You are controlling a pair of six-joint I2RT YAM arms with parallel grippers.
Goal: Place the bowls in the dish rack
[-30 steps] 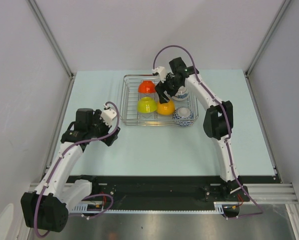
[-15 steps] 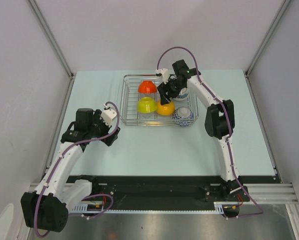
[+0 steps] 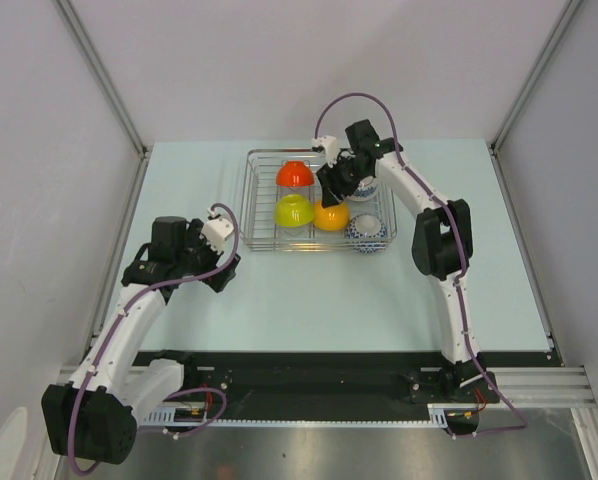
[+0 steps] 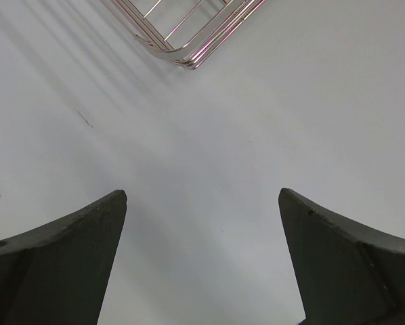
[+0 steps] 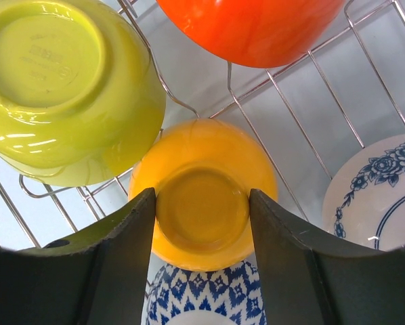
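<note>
Pale-green worktop (image 3: 309, 300), near side: left pincer (image 4: 202, 196) hovers over it, fingers wide apart, just off a corner of the rectangular silver wire dish rack (image 3: 249, 205). Rack sits at the worktop's far edge.

Near row inside: lime-green bowl (image 3: 294, 210), amber-yellow bowl (image 3: 331, 216), blue-and-white patterned bowl (image 3: 369, 230). Lime and amber lie foot-up.

Right pincer (image 5: 202, 200) above amber bowl, fingers apart, flanking its foot ring in wrist view.

Far row: red-orange bowl (image 3: 294, 173); second patterned bowl (image 3: 365, 187), partly hidden by the arm.

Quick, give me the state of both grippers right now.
Left gripper: open, holding nothing.
Right gripper: fingers either side of the base of the yellow bowl; whether it grips cannot be told.
</note>
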